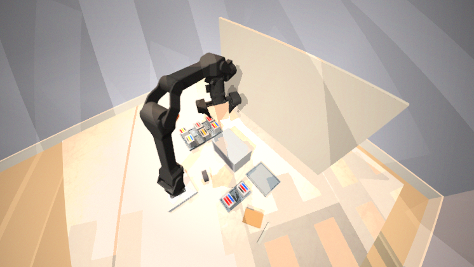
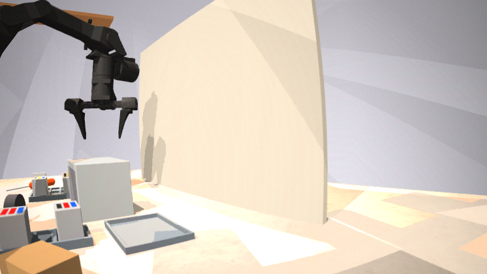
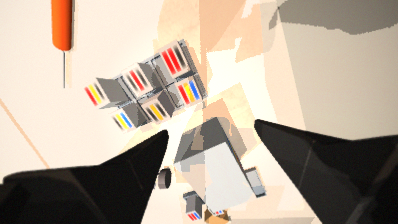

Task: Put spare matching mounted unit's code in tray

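Note:
The mounted unit, a grey box, stands mid-table; no code shows on its visible faces. My gripper is open and empty, high above the table near the box and the back rack. That rack holds several striped spares, among them a red-yellow-blue one and a red-and-black one. The front rack holds a red-red-blue spare and a black-red-blue spare. The tray is empty.
A tall cream panel stands close behind the box and gripper. An orange block lies by the front rack. A dark round piece stands near the arm base. An orange-handled screwdriver lies beyond the back rack.

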{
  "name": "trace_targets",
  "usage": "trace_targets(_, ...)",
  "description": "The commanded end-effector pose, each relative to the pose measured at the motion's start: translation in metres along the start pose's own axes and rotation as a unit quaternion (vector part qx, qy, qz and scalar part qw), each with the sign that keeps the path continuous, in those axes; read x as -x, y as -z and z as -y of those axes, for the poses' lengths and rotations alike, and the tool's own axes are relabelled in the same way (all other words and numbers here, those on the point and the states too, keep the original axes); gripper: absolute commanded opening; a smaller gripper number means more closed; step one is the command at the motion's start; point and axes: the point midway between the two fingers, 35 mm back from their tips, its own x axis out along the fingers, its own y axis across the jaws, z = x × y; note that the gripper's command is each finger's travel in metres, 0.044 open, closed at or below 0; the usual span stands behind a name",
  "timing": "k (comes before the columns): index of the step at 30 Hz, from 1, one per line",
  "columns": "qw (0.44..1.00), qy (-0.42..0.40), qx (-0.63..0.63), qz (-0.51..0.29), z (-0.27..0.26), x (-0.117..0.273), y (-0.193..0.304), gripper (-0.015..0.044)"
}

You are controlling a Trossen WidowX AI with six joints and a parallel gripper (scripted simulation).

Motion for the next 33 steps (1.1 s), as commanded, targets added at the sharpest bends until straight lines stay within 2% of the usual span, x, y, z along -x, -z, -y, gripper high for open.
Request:
trace_targets(1,0.99,0.003,0.139,0.0,-0.026,-0.006,-0.018,0.044)
trace_targets(7,0.99,0.003,0.139,0.0,-0.026,-0.006,-0.018,0.044)
trace_targets(12,0.99,0.003,0.139,0.0,-0.025,-0.036,-0.023,0.0309)
trace_targets(13,0.99,0.003,0.139,0.001,-0.025,-0.043,-0.024,0.03)
trace_targets(33,0.99,0.003,0.139,0.001,-0.024,-0.063,-0.026,0.03)
